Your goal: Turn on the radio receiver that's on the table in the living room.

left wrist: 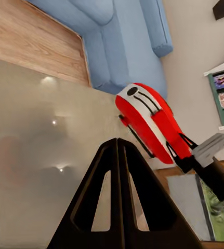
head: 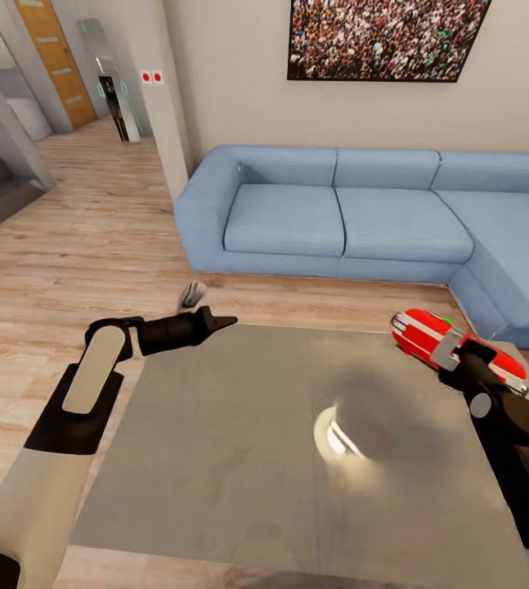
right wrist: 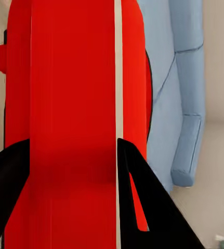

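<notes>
A home's living room — light-blue sectional sofa [head: 395, 217], framed crowd picture [head: 383, 37], wood plank floor [head: 92, 237] and a low grey table [head: 239, 458].

A light-blue sofa [head: 362, 217] sits under a framed crowd picture [head: 383, 37], near an orange door [head: 56, 57].

The head view looks down over the table [head: 239, 458] toward the sofa [head: 362, 213]; both wrist views share the radio receiver [right wrist: 75, 119], the right one closest.

Glossy reflective table [head: 239, 442], shiny red plastic radio receiver [head: 428, 335], matt blue cloth sofa [head: 338, 217]
</notes>
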Robot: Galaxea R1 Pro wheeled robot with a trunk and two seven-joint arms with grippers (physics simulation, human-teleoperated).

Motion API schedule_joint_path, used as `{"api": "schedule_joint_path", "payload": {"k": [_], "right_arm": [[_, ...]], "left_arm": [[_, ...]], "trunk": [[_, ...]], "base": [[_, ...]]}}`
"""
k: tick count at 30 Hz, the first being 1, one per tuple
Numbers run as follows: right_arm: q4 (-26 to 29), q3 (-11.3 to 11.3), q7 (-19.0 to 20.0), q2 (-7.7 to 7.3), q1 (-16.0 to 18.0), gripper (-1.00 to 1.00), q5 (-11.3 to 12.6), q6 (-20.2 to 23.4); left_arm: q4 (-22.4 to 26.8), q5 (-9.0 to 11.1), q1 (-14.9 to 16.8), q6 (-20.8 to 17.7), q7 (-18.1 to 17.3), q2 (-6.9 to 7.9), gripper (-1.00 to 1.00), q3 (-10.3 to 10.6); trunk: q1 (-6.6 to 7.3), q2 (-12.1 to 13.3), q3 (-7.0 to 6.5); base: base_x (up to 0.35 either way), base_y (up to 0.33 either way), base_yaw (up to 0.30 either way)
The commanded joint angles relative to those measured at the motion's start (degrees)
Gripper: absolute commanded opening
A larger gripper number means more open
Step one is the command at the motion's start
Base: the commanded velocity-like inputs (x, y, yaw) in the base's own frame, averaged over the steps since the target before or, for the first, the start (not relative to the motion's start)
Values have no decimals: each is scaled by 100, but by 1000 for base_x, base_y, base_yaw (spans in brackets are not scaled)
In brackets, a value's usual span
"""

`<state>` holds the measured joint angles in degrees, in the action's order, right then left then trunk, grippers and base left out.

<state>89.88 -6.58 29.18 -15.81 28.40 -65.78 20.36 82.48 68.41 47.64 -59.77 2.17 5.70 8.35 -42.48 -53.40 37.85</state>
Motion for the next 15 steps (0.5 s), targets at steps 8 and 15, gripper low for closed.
{"api": "schedule_joint_path", "payload": {"k": [8,15], "right_arm": [[3,-212,1267,-20,909,-100,7,854],[0,-351,2904,-80,1906,-100,-3,2116]], "left_arm": [[-225,-157,0,7,1,-13,-100,414],[-447,-241,0,14,3,-34,-100,519]], "trunk": [[0,0,0],[0,0,0]], "base": [[0,0,0],[0,0,0]]}}
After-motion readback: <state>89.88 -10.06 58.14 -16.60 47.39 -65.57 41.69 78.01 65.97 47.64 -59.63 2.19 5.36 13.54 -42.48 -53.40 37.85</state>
